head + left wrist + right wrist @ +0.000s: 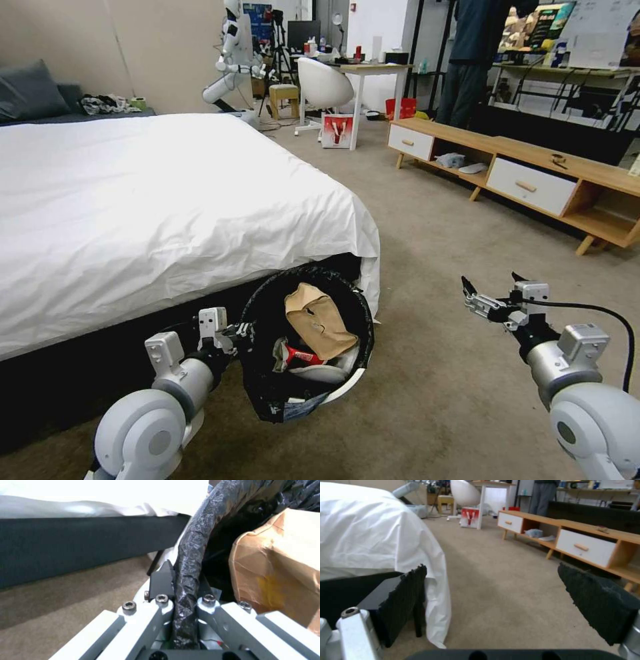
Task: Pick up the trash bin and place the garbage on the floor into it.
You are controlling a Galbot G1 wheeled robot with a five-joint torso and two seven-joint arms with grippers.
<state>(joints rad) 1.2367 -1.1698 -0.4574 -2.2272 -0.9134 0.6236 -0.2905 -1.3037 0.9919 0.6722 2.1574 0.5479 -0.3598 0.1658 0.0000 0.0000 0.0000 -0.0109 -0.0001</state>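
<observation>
Left gripper [245, 331]: mine, low at my left front, jaws pinched on the near-left rim of the bin; in my left wrist view the fingertips [162, 580] clamp either side of the black bag-covered edge.

Bin [357, 381]: a small round white one lined with a crinkled black bag [257, 390], hanging tilted from my left grip, its mouth turned up toward my head camera, just beside the foot corner of the bed.

Garbage in the bin: a crumpled brown paper piece [319, 320] on top, a red-and-white wrapper [293, 357] below it, with something white next to the wrapper.

Right gripper [492, 287]: mine, held out over bare carpet at my right front, well apart from the bin, jaws spread wide and holding nothing; both black pads [405, 597] frame open floor in my right wrist view.

Floor [433, 220]: beige-grey carpet, running between the bed and the cabinet.

Bed [147, 200]: white sheet draped over a dark base, to my left and ahead.

Cabinet [527, 177]: low wooden unit with white drawers, along the right.
</observation>
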